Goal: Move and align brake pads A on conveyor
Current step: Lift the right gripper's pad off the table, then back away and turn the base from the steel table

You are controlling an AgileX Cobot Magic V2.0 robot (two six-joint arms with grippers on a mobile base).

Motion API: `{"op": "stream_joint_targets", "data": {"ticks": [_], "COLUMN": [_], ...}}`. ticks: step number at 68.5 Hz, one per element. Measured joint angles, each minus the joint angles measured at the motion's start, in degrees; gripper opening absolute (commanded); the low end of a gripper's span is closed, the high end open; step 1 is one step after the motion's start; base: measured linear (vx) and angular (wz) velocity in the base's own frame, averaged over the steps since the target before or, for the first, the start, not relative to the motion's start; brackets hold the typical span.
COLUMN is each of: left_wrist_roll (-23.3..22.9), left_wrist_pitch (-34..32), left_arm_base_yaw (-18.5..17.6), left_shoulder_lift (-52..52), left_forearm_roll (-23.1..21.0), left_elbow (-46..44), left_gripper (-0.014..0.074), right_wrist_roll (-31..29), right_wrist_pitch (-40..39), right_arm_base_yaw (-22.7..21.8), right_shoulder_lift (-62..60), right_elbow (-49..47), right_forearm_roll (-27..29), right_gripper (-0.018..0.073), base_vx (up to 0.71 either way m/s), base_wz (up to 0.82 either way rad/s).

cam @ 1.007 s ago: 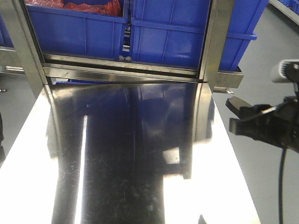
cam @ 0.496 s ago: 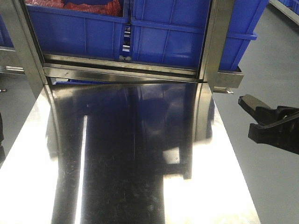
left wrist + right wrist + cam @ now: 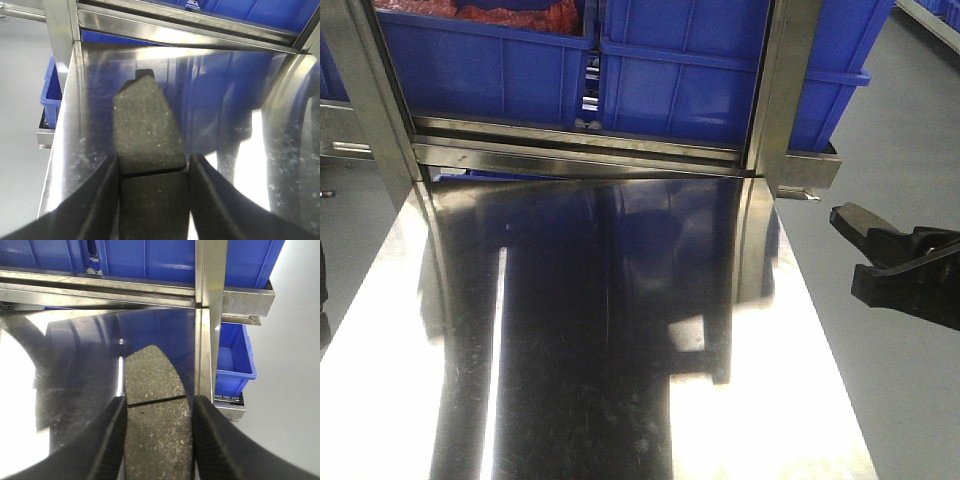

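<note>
Two brake pads A (image 3: 144, 122) (image 3: 152, 372) are in view, one clenched in each of the robot's two pincers, over a shiny steel table (image 3: 570, 350) with blue bins (image 3: 690, 80) racked at its far end. The left gripper (image 3: 154, 160) grasps its pad by the near half, jaws parted only by the pad's width, the far half jutting beyond the fingertips. The right gripper (image 3: 158, 401) holds the second pad likewise at the table's right edge; neither pad touches the steel.

Low in its wrist view, the black left gripper (image 3: 154, 161) clamps a dark-grey oblong brake pad (image 3: 145, 120). The black right gripper (image 3: 159, 400) likewise pinches a second dark-grey brake pad (image 3: 152, 372).
</note>
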Motion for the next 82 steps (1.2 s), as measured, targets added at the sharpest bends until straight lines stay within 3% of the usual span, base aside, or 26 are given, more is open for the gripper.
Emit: {"op": "stream_joint_targets", "data": {"ticks": [82], "left_wrist_roll": [0.00], "left_wrist_pitch": [0.00], "left_arm_base_yaw": [0.00], "left_shoulder_lift": [0.00], "left_forearm_roll": [0.00], "left_elbow": [0.00], "left_gripper": [0.0118], "right_wrist_roll": [0.00], "right_wrist_pitch": [-0.14], "right_arm_base_yaw": [0.00], "right_shoulder_lift": [0.00], "right_elbow": [0.00], "right_forearm_roll": [-0.05], "right_gripper": [0.0049], "base_vx": [0.00], "base_wz": [0.00]}}
